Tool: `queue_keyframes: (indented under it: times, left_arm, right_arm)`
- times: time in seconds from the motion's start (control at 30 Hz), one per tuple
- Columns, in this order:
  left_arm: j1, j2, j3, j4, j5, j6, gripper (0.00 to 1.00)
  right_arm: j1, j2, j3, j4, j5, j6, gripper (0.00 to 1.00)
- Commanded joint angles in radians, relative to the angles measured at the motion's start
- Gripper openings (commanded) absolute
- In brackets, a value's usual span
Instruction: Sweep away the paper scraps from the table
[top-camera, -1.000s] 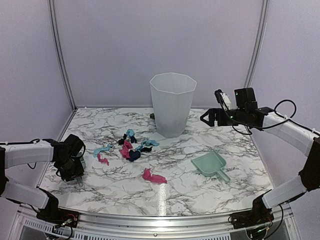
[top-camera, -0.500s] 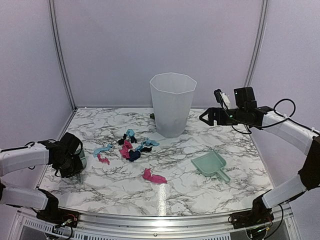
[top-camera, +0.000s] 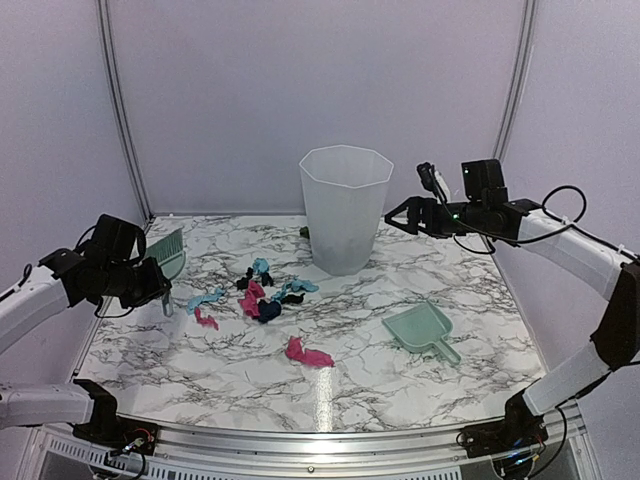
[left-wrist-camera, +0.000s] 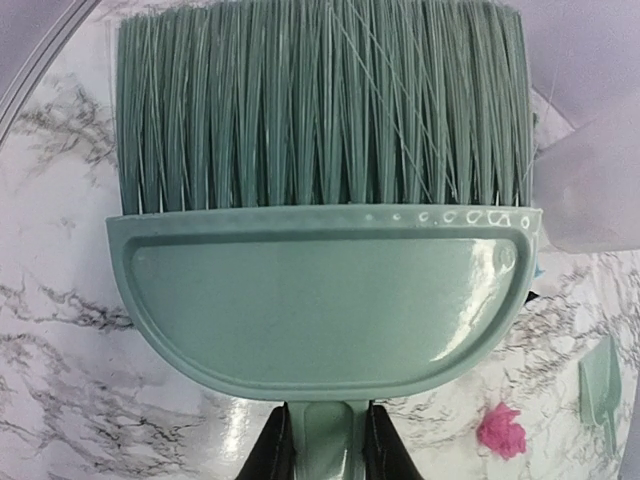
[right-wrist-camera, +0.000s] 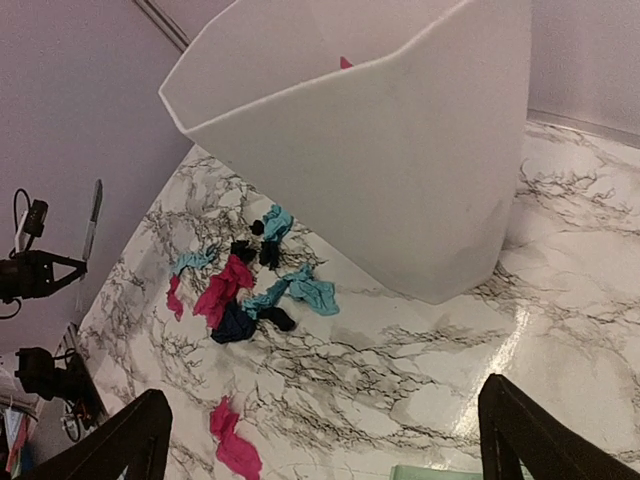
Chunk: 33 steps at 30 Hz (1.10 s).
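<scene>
Looking down from above, I am seeing the left gripper (top-camera: 156, 286) clamping the handle of a green brush (top-camera: 168, 252) and holding it off the table (top-camera: 200, 365) at the far left, head raised. The scraps (top-camera: 262, 295) are lying mostly in a loose pink, blue and dark cluster left of centre, in front of the white bin (top-camera: 345, 210). A blue and pink pair is sitting nearer the brush, and one pink bit is lying alone closer to the front rail. A green dustpan (top-camera: 422, 330) is resting flat on the right half, well apart from the cluster. The right gripper (top-camera: 397, 217) is hovering in the air just right of the bin's rim, jaws standing wide apart and holding nothing

From the left wrist, the brush (left-wrist-camera: 320, 290) is filling nearly the whole picture, bristles pointing away, and the two fingers (left-wrist-camera: 272, 455) are pinching its narrow handle at the bottom edge. One of the scraps (left-wrist-camera: 500, 430), a pink one, is showing at lower right, with the dustpan (left-wrist-camera: 600, 385) near it at the right edge

From the right wrist, the bin (right-wrist-camera: 390, 150) is looming close, and the scraps (right-wrist-camera: 250, 290) are lying on the table (right-wrist-camera: 420, 390) left of its foot. The dark fingers (right-wrist-camera: 135, 440) are framing the bottom corners, spread far apart with marble, a pink scrap and the dustpan's edge between them
</scene>
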Motion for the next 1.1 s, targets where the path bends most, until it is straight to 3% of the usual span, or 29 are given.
queue_keyframes:
  times: [0.0, 0.3, 0.53, 0.73, 1.07]
  left_arm:
    - [-0.047, 0.036, 0.129, -0.005, 0.087, 0.078, 0.13]
    - [-0.208, 0.210, 0.377, -0.002, 0.078, 0.085, 0.13]
    - [-0.266, 0.296, 0.525, 0.007, 0.081, 0.066, 0.13]
    - [-0.296, 0.362, 0.615, 0.011, 0.088, 0.049, 0.13]
    - [-0.348, 0.426, 0.680, 0.011, 0.077, 0.024, 0.12]
  right_arm:
    - [0.067, 0.059, 0.118, -0.001, -0.060, 0.085, 0.99]
    - [0.212, 0.176, 0.313, 0.039, -0.002, 0.323, 0.99]
    - [0.291, 0.278, 0.480, 0.065, 0.032, 0.481, 0.98]
    - [0.361, 0.373, 0.620, 0.011, 0.071, 0.531, 0.94]
    - [0.433, 0.436, 0.676, 0.004, 0.074, 0.543, 0.86]
